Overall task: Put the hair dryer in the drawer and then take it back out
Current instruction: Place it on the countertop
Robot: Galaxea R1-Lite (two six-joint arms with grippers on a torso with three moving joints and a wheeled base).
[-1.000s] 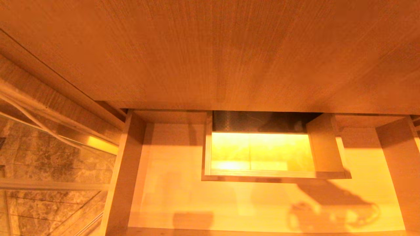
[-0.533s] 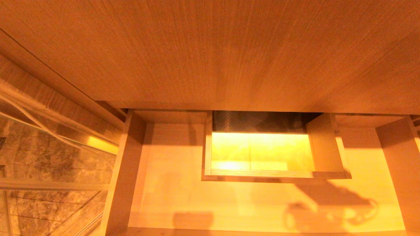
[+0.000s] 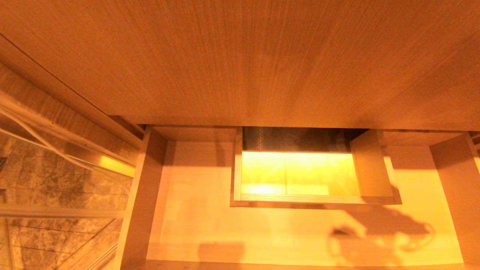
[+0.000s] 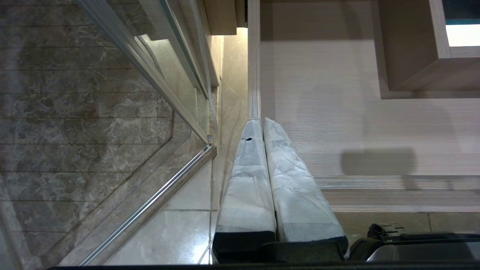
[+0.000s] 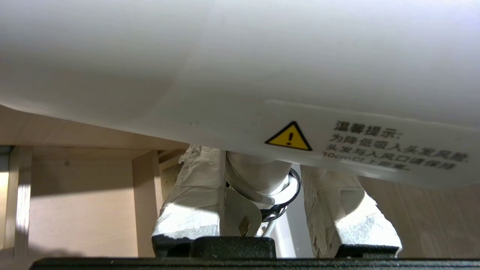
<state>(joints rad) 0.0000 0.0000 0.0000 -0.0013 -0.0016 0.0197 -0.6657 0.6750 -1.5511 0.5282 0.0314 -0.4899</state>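
Note:
The drawer [image 3: 202, 210] stands pulled out below me, light wood, with a boxed rectangular cutout [image 3: 300, 176] at its back. In the right wrist view the white hair dryer [image 5: 225, 67], bearing a yellow warning label [image 5: 288, 137], fills the upper picture. My right gripper [image 5: 262, 165] is shut on its handle, with the coiled cord beside its fingers [image 5: 195, 195]. Drawer wood [image 5: 82, 202] lies behind it. That gripper is outside the head view; only its shadow [image 3: 378, 240] falls on the drawer's front right. My left gripper [image 4: 262, 123] hangs parked at the drawer's left edge [image 4: 254, 75], shut and empty.
A tall plain wood panel [image 3: 240, 60] rises above the drawer. To the left are a glass partition with a metal rail [image 4: 165, 187] and marble tiles [image 3: 56, 187]. Glossy floor tile [image 4: 180, 232] lies under the left gripper. A dark part of my base [image 4: 412, 243] shows nearby.
The shadow of the gripper and hair dryer on the drawer's front right has shifted slightly. Nothing else has moved.

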